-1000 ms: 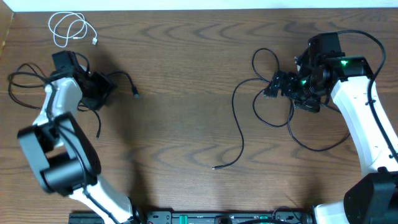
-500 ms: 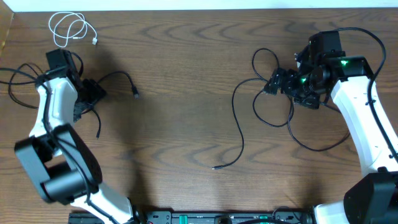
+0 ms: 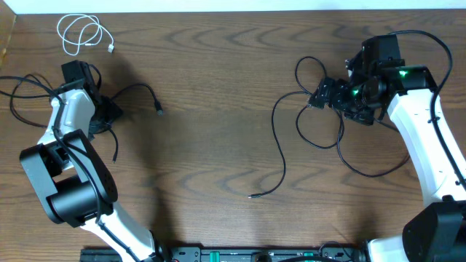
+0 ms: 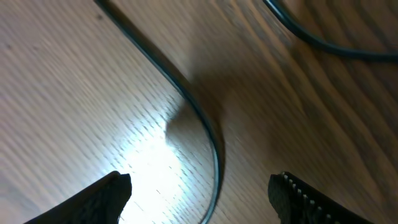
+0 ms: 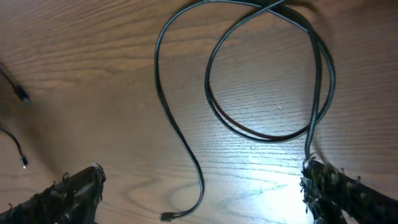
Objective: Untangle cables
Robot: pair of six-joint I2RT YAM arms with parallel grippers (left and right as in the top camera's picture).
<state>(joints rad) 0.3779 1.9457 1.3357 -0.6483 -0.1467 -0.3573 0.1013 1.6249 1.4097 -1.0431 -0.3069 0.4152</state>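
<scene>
A short white cable (image 3: 80, 34) lies coiled at the table's far left corner. One black cable (image 3: 138, 89) loops around my left gripper (image 3: 104, 115) and ends in a small plug (image 3: 159, 110). In the left wrist view my left gripper (image 4: 199, 190) is open just above the wood. A strand of that black cable (image 4: 208, 134) lies flat between the jaws, ungripped. More black cables (image 3: 320, 138) lie tangled in loops at the right, with a long tail (image 3: 277, 182) running toward the centre. My right gripper (image 3: 322, 94) hovers over them. It stands wide open (image 5: 202, 190) above a loop (image 5: 267, 74) and a plug end (image 5: 165, 216).
Thicker black wires (image 3: 429, 44) arc from the right arm's wrist. The table's far edge (image 3: 233, 10) runs along the top, near the white cable. The left table edge (image 3: 6, 44) is close to the left cable's outer loop (image 3: 22, 84).
My left gripper shifted slightly left and toward me, and the left arm's own wire swung toward the table's left edge. The right arm barely moved.
</scene>
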